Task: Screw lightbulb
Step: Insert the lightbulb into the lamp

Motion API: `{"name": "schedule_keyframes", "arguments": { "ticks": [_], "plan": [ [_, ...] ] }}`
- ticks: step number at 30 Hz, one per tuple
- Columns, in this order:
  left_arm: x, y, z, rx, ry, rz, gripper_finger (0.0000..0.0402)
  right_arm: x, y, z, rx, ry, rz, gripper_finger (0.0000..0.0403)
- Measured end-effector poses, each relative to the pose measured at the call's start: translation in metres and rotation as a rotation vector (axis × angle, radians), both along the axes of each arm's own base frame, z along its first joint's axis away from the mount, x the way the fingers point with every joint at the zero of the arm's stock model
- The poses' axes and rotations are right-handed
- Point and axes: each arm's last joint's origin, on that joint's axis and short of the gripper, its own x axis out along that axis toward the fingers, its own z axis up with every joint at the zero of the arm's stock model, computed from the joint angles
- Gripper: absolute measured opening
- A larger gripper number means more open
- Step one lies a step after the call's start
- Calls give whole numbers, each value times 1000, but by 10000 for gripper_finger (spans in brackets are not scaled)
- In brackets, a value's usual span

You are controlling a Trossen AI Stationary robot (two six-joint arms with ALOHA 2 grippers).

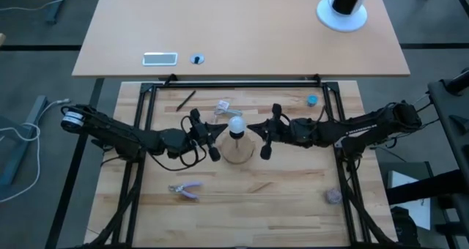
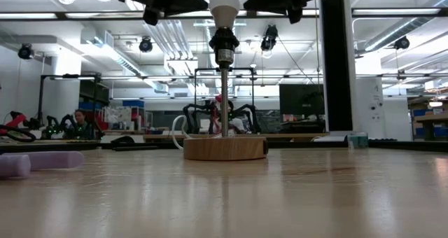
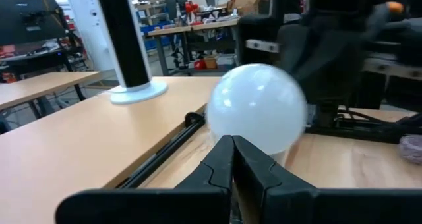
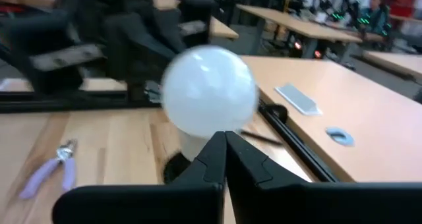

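The white frosted lightbulb [image 1: 236,124] stands upright in the black socket [image 2: 224,45] of a lamp stem on the round wooden disc [image 1: 238,152]. It also shows in the low view [image 2: 224,3]. My left gripper [image 1: 222,131] is shut just left of the bulb, fingertips pointing at it. In the left wrist view the gripper [image 3: 232,145] is right before the globe [image 3: 257,105]. My right gripper [image 1: 251,128] is shut just right of the bulb. In the right wrist view the gripper [image 4: 223,140] is below the globe [image 4: 210,89]. My left gripper comes level from the table's left, its shut fingertips [image 3: 221,155] close before the globe's lower part [image 3: 264,148]; I cannot tell whether they touch it. My right gripper comes level from the table's right, its shut fingertips [image 4: 234,151] before the bulb's neck [image 4: 191,145]; I cannot tell whether they touch.
Purple-handled pliers [image 1: 185,191] lie near the front left. A greyish-purple ball [image 1: 333,196] lies at the front right. A white cord with a white tag, a black pen [image 1: 185,100] and a small blue thing [image 1: 313,100] lie toward the far edge. A black frame [image 1: 234,82] borders the worktop.
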Motion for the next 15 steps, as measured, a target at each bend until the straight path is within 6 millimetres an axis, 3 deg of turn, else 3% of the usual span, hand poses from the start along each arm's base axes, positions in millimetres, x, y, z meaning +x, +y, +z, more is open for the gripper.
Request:
{"name": "schedule_keyframes", "arguments": {
  "ticks": [9, 15],
  "plan": [
    [0, -6, 1, -27, -21, -75, 0, 0, -9, 2, -12, -10, -27, 0],
    [1, 2, 1, -24, -22, -43, 0, 3, -6, 1, 3, -28, 35, 0]
  ]
}}
